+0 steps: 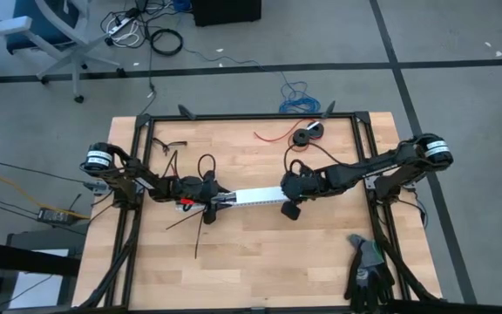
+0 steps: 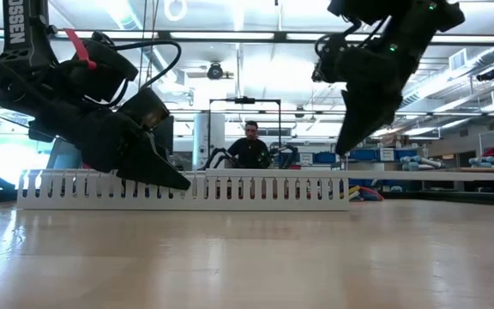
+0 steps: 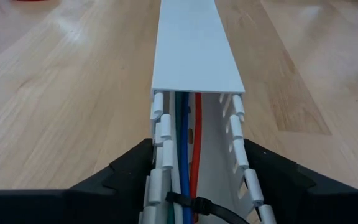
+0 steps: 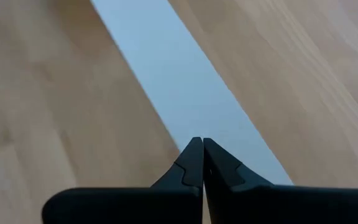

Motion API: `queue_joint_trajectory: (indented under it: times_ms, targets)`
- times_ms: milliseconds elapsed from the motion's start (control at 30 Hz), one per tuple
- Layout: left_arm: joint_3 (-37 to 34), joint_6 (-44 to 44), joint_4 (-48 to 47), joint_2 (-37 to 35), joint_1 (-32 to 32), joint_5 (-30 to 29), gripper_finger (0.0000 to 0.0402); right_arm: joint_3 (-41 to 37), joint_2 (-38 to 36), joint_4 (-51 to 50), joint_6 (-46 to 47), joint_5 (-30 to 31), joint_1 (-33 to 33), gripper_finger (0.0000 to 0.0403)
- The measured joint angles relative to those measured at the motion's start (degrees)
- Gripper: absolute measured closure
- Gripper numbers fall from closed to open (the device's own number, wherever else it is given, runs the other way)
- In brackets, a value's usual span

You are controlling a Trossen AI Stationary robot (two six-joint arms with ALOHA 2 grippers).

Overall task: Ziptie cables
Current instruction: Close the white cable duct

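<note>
Left end effector (image 3: 194,186) fingers apart, straddling slotted duct (image 3: 194,56); cables (image 3: 188,143) lie between them. Right end effector (image 4: 202,152) pinched together above the lid. Advise: close squarely, keep duct steady.

Left gripper (image 3: 197,186) reached in low from the left with fingers spread apart, right gripper (image 4: 202,152) angled downward from the right, fingertips pressed together.
</note>
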Motion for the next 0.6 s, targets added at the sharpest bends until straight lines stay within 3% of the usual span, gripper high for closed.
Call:
queue_joint_trajectory:
  times_ms: [167,367,600]
  targets:
    - [0.0,0.0,0.5,0.1,0.0,-0.4,0.0165,0.0,6.0,8.7,-1.7,-4.8,-1.7,0.0403]
    - [-0.1,-0.1,0.9,0.1,0.0,-0.6,0.0164,0.2,15.8,26.8,-6.7,-7.8,-4.3,0.0403]
    - [-0.1,-0.1,1.0,0.1,0.0,-0.5,0.0164,0.0,14.9,31.3,-10.8,-8.1,-4.3,0.0403]
